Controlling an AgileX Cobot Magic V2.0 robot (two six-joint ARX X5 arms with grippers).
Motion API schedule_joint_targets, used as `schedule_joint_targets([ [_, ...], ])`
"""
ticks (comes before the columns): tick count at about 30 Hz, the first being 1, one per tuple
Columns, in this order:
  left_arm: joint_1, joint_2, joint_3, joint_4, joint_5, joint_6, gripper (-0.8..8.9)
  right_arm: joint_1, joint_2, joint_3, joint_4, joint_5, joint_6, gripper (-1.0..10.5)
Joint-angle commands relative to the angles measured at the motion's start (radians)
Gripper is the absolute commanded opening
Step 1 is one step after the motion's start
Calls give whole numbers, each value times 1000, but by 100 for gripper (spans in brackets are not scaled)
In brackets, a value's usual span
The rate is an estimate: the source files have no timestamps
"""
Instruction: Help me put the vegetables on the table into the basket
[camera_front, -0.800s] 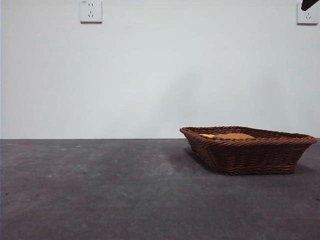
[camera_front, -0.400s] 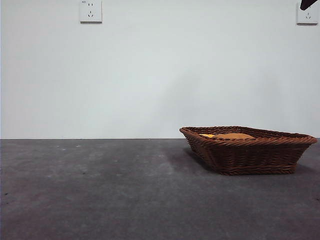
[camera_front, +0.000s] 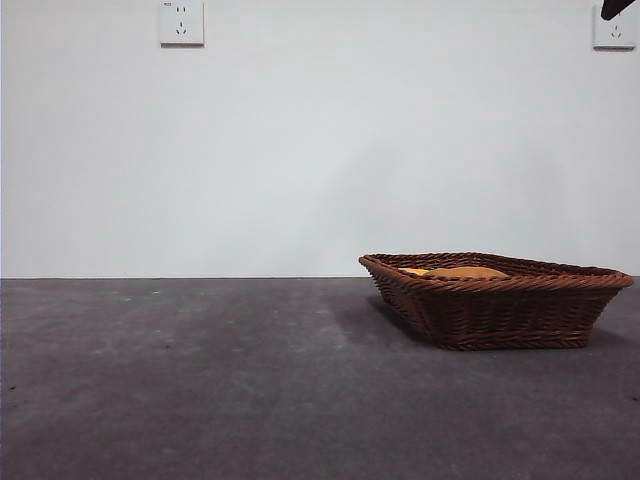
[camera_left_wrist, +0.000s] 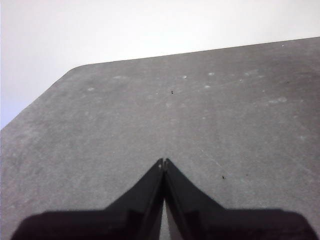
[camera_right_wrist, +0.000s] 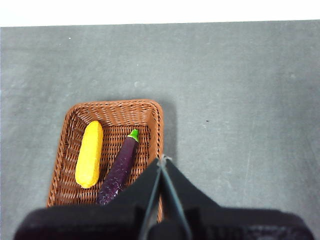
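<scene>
The corn (camera_right_wrist: 89, 154) and eggplant (camera_right_wrist: 119, 167) lie in the basket (camera_right_wrist: 157, 111) well below the right fingers (camera_right_wrist: 162, 159), which are pressed together and empty like the left fingers (camera_left_wrist: 163, 162), so both arms should just lift slowly away.

A brown woven basket (camera_front: 497, 300) sits on the dark grey tabletop (camera_front: 200, 380), toward its right edge and near the far edge. Just above the braided rim shows the rounded top of a tan-orange potato (camera_front: 468, 272), with a sliver of yellow corn (camera_front: 414, 271) beside it. On the pale wall behind are two white sockets (camera_front: 181, 22), one at each upper side. A black tip (camera_front: 616, 8) pokes in at the top right corner.
</scene>
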Motion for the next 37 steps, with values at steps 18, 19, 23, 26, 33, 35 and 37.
schedule_joint_targets([
  [18,3,-2,-13,0,0,-10,-1,16,-623,-603,403,140,-172,1],
  [19,3,-2,-13,0,0,-10,-1,16,-659,-661,426,153,-172,1],
  [23,3,-2,-13,0,0,-10,-1,16,-820,-922,536,172,-172,1],
  [26,3,-2,-13,0,0,-10,-1,16,-936,-1100,619,179,-172,1],
  [33,3,-2,-13,0,0,-10,-1,16,-1205,-1456,828,178,-167,1],
  [35,3,-2,-13,0,0,-10,-1,16,-1272,-1540,892,178,-166,1],
  [37,3,-2,-13,0,0,-10,-1,16,-1331,-1616,953,178,-165,1],
])
